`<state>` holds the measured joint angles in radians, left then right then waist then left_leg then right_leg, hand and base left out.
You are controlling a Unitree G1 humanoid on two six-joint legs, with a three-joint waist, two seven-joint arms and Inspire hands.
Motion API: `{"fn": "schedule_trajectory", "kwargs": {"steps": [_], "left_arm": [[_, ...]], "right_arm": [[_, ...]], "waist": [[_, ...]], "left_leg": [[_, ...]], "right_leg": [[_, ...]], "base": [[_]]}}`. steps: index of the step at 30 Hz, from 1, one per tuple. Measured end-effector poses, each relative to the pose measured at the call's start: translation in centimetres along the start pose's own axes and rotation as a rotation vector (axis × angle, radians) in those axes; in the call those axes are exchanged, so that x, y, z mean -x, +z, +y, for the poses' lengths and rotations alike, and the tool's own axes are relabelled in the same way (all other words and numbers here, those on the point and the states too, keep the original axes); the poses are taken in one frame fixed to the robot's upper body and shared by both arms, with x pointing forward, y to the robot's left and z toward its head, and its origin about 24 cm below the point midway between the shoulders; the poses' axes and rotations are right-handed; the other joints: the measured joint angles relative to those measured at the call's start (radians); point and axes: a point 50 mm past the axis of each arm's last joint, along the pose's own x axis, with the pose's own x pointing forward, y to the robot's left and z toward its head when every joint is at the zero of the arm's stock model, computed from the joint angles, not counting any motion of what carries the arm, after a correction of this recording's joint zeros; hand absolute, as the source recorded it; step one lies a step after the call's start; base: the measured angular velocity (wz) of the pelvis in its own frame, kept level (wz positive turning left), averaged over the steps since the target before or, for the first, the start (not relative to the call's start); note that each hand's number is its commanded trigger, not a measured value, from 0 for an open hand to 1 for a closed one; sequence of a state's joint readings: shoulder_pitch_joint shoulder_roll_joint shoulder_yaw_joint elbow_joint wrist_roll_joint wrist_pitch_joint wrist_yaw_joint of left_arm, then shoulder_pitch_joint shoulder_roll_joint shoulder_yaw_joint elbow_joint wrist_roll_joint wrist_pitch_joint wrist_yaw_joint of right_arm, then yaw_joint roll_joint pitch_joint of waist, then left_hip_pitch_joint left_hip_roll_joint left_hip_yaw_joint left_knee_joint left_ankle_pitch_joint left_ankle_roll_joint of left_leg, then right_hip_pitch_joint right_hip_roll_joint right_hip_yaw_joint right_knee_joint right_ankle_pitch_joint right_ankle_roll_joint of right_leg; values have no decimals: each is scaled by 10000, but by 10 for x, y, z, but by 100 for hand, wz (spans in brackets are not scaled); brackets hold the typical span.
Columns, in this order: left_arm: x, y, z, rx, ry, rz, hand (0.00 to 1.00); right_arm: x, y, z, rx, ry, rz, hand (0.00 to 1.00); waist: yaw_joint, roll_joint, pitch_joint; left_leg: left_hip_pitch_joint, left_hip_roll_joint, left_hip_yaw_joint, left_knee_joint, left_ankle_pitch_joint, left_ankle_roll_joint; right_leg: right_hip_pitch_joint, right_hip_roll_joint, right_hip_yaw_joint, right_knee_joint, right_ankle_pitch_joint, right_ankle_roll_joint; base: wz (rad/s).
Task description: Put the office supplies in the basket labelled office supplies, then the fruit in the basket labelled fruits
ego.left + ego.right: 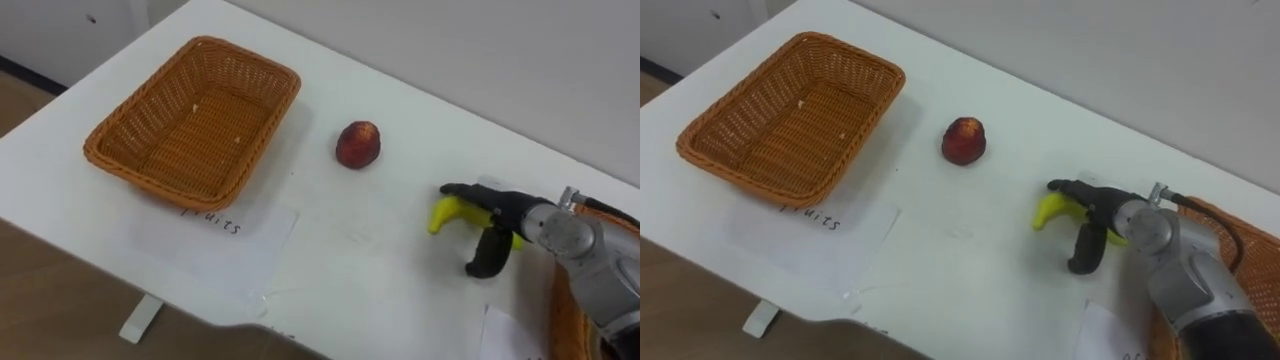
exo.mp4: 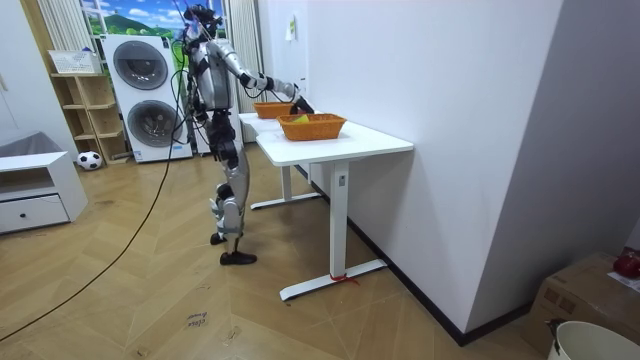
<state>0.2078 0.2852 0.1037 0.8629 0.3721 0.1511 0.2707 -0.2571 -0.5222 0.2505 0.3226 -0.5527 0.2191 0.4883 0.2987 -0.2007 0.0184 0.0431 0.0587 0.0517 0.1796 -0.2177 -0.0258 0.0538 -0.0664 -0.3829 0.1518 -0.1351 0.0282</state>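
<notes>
Right robot hand (image 1: 497,212) is open around a curved yellow banana (image 1: 445,215) at the white counter (image 1: 380,260). Light and probably easily bruised, the fruit seems best held gently around its middle.

Bright even room light, soft faint shadows beside basket (image 1: 268,112) on white table (image 1: 400,245)

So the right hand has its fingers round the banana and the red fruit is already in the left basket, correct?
No. The red fruit lies on the table, between the empty basket and the right hand, as the left eye view shows. The fingers are round the banana, as you said.
</notes>
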Motion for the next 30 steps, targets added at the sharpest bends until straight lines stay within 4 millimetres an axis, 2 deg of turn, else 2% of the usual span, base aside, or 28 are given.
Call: {"fn": "schedule_trajectory", "kwargs": {"steps": [5,14,21,25,30], "left_arm": [[0,1,0,-174,11,-78,0],[0,0,-1,-179,59,-70,0],[0,-1,-1,-196,54,-68,0],[1,-1,-1,-174,127,-108,0],[1,0,0,-172,298,-143,0]], "right_arm": [[1,1,-9,-80,-550,-41,100],[-1,5,-3,-251,-237,-345,100],[0,6,-1,-192,-191,-416,100],[2,10,1,-88,-169,-554,100],[9,24,0,394,-260,-1149,100]], "waist": [[50,-2,-3],[35,7,-4],[52,25,2],[66,74,-15],[-37,130,-55]], "left_leg": [[34,0,-30,13,1,-1],[54,-6,-87,29,5,-1],[43,-11,8,28,5,-1],[49,-10,5,26,4,0],[35,-11,-5,18,5,-1]], "right_leg": [[-8,1,3,-13,-1,1],[42,-8,14,-21,-2,2],[52,-2,246,-15,-2,3],[57,3,260,-2,-1,2],[23,6,298,9,-1,2]], "base": [[0],[0],[-2],[0],[0]]}}
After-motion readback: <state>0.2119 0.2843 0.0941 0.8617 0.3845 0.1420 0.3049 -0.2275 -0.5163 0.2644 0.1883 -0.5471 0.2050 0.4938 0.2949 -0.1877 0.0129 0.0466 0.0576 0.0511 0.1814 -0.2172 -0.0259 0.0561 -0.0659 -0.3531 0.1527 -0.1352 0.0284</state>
